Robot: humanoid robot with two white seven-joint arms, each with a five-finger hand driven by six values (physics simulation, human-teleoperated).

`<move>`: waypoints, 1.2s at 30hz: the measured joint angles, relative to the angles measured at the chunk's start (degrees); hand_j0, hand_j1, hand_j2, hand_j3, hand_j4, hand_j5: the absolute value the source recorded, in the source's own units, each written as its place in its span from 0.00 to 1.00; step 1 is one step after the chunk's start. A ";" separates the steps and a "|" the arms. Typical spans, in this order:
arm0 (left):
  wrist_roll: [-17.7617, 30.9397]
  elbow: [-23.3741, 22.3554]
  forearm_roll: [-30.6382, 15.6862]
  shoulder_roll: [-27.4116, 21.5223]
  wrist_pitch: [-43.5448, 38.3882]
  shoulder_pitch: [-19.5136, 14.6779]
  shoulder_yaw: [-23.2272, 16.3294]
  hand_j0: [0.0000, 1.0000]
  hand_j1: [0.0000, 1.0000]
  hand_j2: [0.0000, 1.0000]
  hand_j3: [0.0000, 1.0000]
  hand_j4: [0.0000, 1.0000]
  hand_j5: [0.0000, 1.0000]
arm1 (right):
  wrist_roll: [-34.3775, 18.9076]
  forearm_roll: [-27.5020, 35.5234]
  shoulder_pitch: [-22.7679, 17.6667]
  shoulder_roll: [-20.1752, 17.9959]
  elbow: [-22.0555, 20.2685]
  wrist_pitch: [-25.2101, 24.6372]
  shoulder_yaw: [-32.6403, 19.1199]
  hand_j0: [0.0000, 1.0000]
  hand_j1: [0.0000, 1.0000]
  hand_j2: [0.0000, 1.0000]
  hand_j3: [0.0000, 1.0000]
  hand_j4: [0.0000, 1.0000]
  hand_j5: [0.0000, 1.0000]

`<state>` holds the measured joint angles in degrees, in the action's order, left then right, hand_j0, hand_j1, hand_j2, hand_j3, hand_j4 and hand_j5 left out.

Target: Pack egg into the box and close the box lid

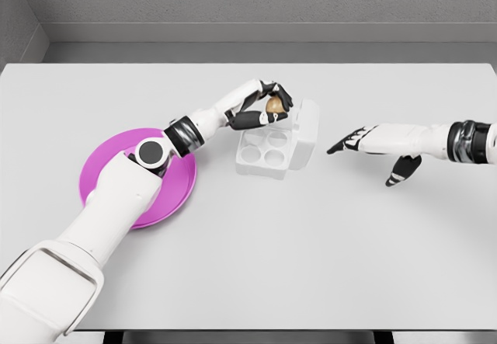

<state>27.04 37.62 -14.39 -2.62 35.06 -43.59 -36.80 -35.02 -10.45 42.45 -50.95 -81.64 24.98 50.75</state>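
Observation:
A brown egg [273, 105] is held in my left hand [272, 105], whose dark fingers curl around it just above the far edge of the white egg box [264, 151]. The box sits mid-table with several round hollows showing, all of them bare. Its lid [307, 126] stands open, tilted up on the right side. My right hand [359, 144] hovers to the right of the box, fingers spread and holding nothing, a short gap from the lid.
A flat magenta plate [175, 192] lies on the white table [311, 266] to the left of the box, partly covered by my left forearm. The table's front edge runs along the bottom of the view.

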 measured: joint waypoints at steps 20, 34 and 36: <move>0.78 0.13 0.04 -0.20 0.01 0.00 -1.52 0.31 0.31 0.31 0.31 0.31 0.31 | 0.00 -0.06 0.00 -0.02 -0.07 0.00 0.00 1.00 1.00 1.00 1.00 1.00 1.00; 0.77 0.44 -0.12 -0.30 0.01 0.00 -1.92 0.39 0.39 0.39 0.39 0.39 0.39 | 0.00 -0.08 0.00 -0.07 -0.06 0.02 0.00 1.00 1.00 1.00 1.00 1.00 1.00; 0.74 0.48 -0.09 -0.30 0.00 -0.09 -1.91 0.39 0.39 0.39 0.39 0.39 0.39 | 0.00 -0.08 0.00 -0.07 -0.07 0.02 0.00 1.00 1.00 1.00 1.00 1.00 1.00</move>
<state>27.78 38.11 -14.48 -2.92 35.06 -43.68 -38.70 -35.02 -10.53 42.45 -51.01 -81.70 24.99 50.75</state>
